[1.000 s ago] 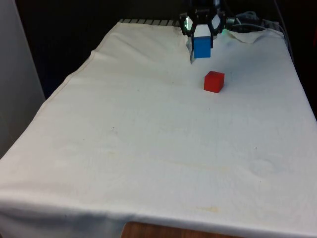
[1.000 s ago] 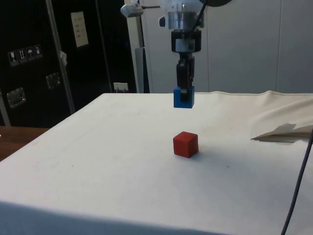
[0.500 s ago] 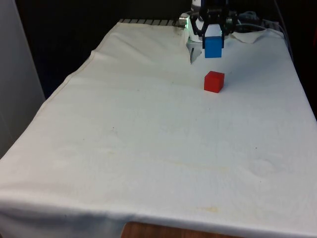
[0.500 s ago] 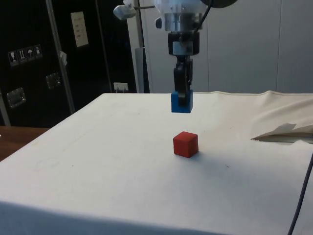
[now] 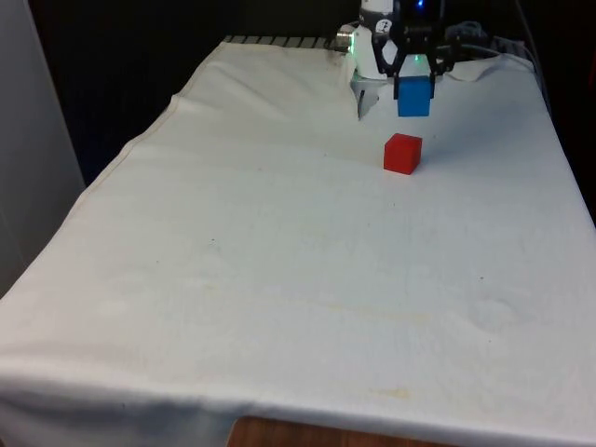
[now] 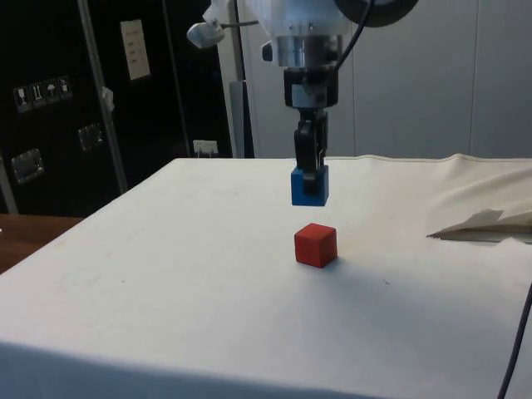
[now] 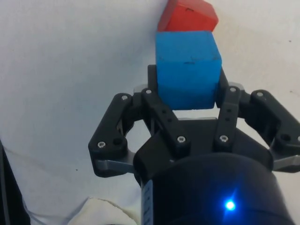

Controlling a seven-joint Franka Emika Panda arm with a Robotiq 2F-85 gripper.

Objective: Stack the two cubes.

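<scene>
The gripper [image 6: 310, 184] clamps the blue cube [image 6: 309, 186] in the air just above the red cube [image 6: 316, 244], apparently lining up the stack.

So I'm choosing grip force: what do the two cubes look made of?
Blue cube: matte, evenly coloured, with crisp edges and small dark specks, likely painted wood or hard foam. Red cube: the same dull finish, no gloss, probably the same material. Neither is certain from looks.
</scene>
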